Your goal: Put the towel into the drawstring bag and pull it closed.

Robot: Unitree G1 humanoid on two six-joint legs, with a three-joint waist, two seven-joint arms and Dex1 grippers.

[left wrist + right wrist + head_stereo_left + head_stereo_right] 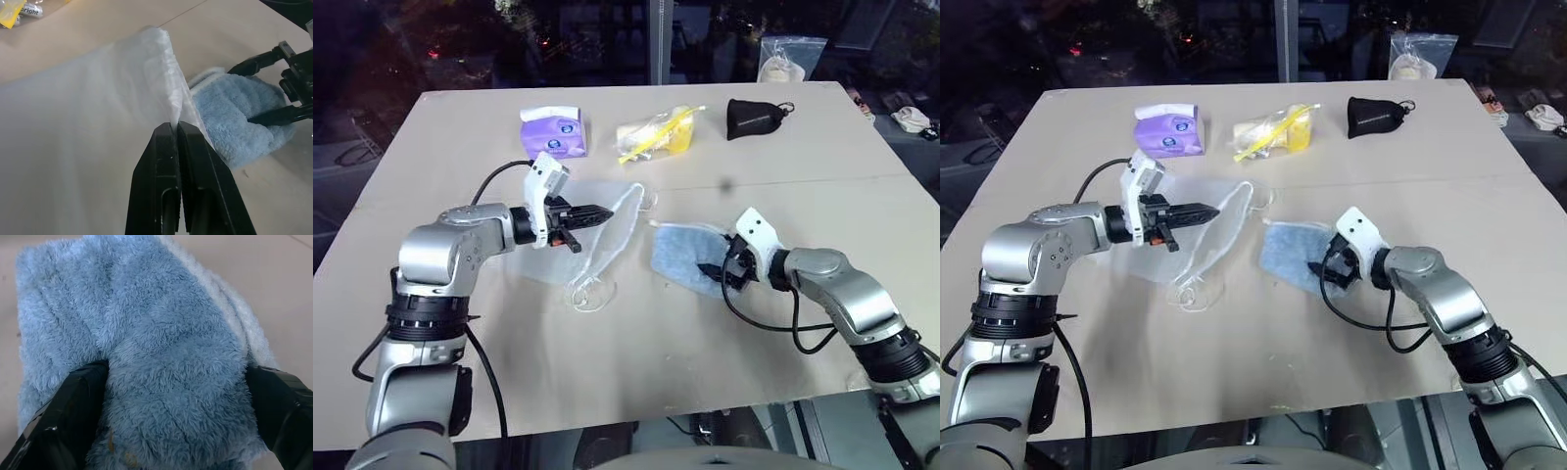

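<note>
1. Straddling the towel (683, 257) on the table (705, 343), the right claw (1324, 271) stands wide, fingers either side.
2. Left claw (599, 212) pinches the drawstring bag (597, 235) rim, mouth just beside the towel.

A robot test room or lab, dimly lit around one plain beige table (636, 343). Beyond the table's far edge stand dark glass panels with reflections, and a clear plastic bag (790, 57) leans there; cables (352, 152) trail on the dark floor beside the table.
</note>
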